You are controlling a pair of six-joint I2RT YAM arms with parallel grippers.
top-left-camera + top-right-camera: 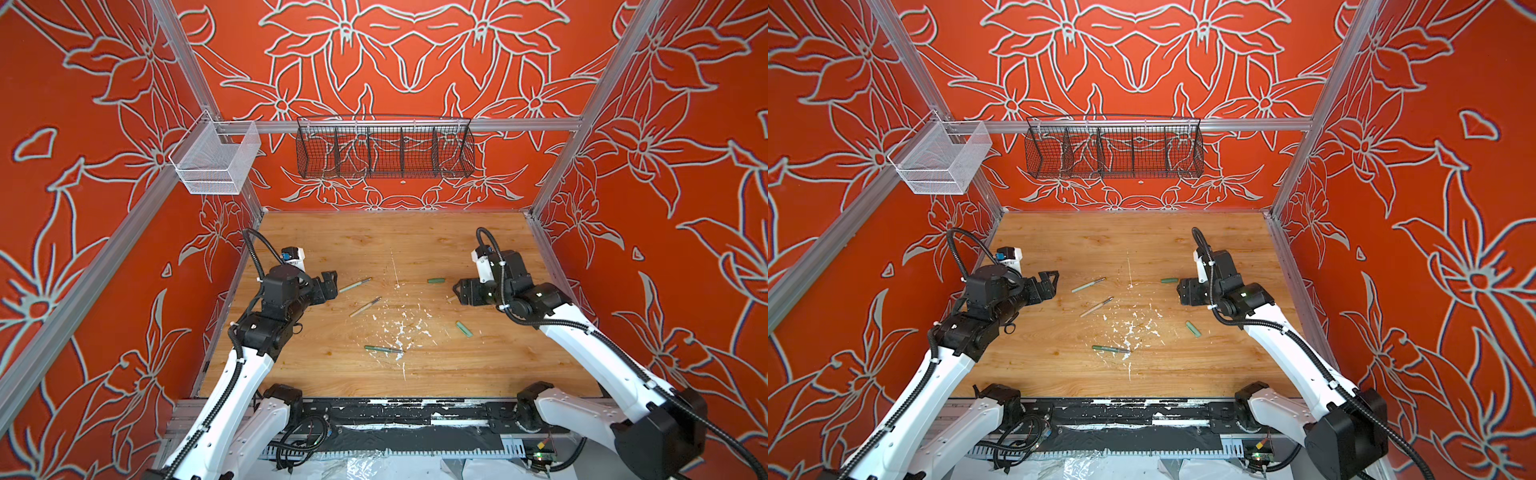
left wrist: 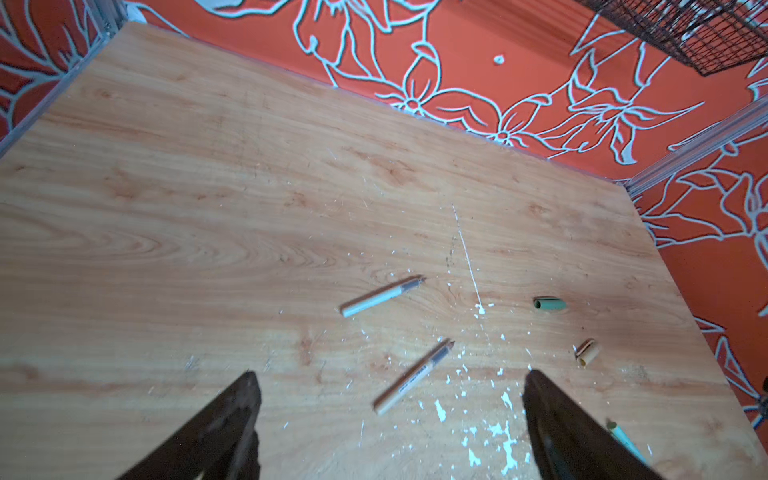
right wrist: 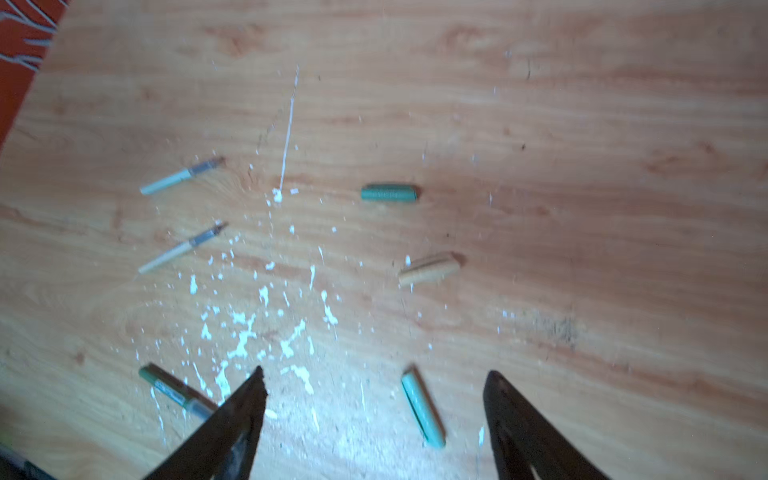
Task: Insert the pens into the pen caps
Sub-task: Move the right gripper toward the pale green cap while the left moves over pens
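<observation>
**On the table, three pens and three caps lie apart**

Across the table (image 1: pixel 374 237), no pen wears a cap. On the left half, the pale green pen (image 1: pixel 355 285) lies just off the left jaws, its grey tip pointing away from them. The tan pen (image 1: pixel 365 306) lies near it, almost parallel, on the side closer to the robot. Closer still, about mid-table, the dark green pen (image 1: pixel 383 349) lies crosswise with its tip among the white flecks (image 1: pixel 401 330).

On the right half, the dark green cap (image 1: pixel 436 281) lies just beside the right jaws, on their far side. The tan cap (image 1: pixel 451 298) sits right at the tips of those jaws and is partly hidden in a top view. The right wrist view shows it lying on the wood ahead of them, with nothing touching it. The light green cap (image 1: pixel 464 328) lies near, towards the robot, at a slant. In the right wrist view it appears, blurred, in the gap of the jaws.

The left jaws stand wide apart and hold nothing; the left wrist view shows the tan pen in their gap. The right jaws also stand well apart and are empty.
</observation>
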